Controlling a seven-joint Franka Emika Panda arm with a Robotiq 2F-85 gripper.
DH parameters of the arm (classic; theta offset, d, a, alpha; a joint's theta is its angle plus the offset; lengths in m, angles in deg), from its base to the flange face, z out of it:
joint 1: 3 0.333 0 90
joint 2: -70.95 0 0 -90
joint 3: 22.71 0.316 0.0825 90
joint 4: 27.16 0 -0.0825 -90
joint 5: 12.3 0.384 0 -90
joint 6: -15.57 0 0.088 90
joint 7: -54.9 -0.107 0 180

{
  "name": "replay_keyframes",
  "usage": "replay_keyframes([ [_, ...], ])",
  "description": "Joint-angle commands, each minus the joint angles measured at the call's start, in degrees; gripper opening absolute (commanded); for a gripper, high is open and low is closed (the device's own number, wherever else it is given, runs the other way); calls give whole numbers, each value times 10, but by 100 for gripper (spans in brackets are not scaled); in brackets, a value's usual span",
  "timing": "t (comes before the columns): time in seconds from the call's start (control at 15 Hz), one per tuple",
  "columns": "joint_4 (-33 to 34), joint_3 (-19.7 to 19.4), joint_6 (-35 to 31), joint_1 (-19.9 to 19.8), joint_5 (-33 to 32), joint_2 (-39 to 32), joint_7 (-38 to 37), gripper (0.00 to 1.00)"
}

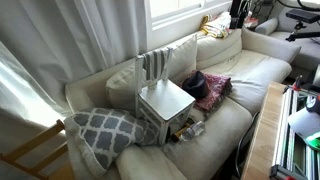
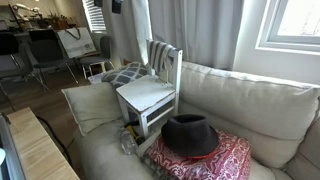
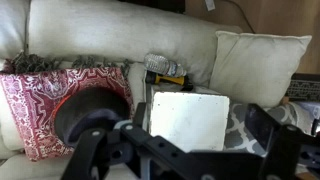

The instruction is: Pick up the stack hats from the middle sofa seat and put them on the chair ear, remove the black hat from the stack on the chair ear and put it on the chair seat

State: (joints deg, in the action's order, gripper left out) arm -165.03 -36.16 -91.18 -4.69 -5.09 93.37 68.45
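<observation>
Gripper (image 3: pixel 180 150) hangs above the chair seat (image 3: pixel 190 120), jaws spread wide, gripping nothing. Stack hats (image 2: pixel 190 135) rest just beside the chair (image 2: pixel 150 90), on a red patterned cloth (image 2: pixel 228 160) spread over the middle sofa seat (image 1: pixel 232 116). Black hat (image 3: pixel 85 112) shows on top; what lies nested under it cannot be made out.

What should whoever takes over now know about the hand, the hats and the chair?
Hand: open, empty, above the sofa.
Stack hats: on the patterned cloth on the middle sofa seat, beside the chair. Only the black hat shows clearly.
Chair ear and chair seat: bare.
Done: nothing.
Left: grasp the stack, hang it on the ear, then move the black hat to the seat.
</observation>
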Motion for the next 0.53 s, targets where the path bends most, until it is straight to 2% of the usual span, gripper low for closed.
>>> replay_keyframes([
  [0.0,1,13,2,-14,5,-2,4,100],
  [0.2,1,13,2,-14,5,-2,4,100],
  [0.27,23,31,37,-1,-20,-36,5,100],
  [0.47,45,56,-3,32,5,-135,46,100],
])
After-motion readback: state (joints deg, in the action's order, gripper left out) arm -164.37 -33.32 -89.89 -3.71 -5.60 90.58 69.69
